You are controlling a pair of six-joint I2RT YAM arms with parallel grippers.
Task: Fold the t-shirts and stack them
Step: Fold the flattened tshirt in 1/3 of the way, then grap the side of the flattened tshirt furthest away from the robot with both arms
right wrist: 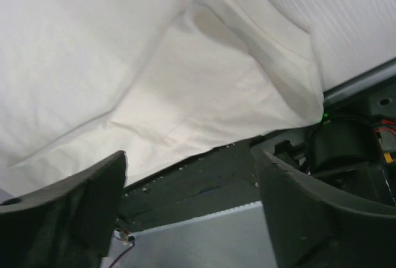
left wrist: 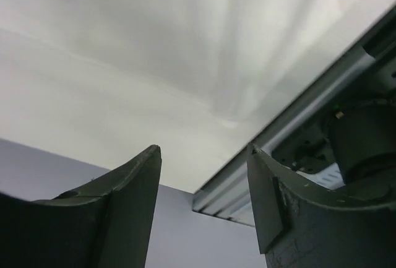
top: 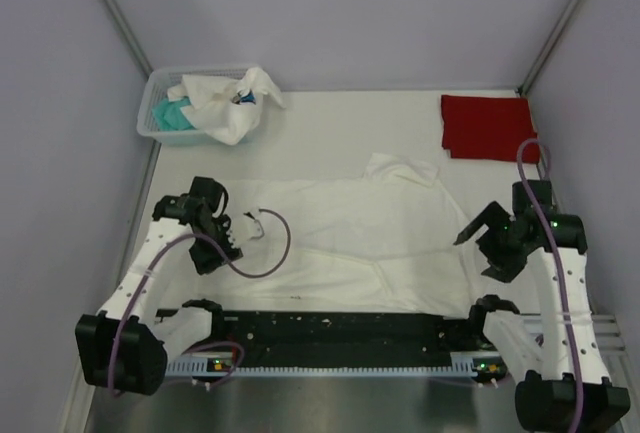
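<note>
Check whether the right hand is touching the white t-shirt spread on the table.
No. In the right wrist view the open right hand frames the edge of the white t-shirt, but is well above it.

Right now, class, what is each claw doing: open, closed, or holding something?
Left claw: open, holding nothing.
Right claw: open, holding nothing, over the white t-shirt.

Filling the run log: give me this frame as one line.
left gripper open, empty | right gripper open, empty | white t-shirt spread out | red t-shirt folded, far right
</note>
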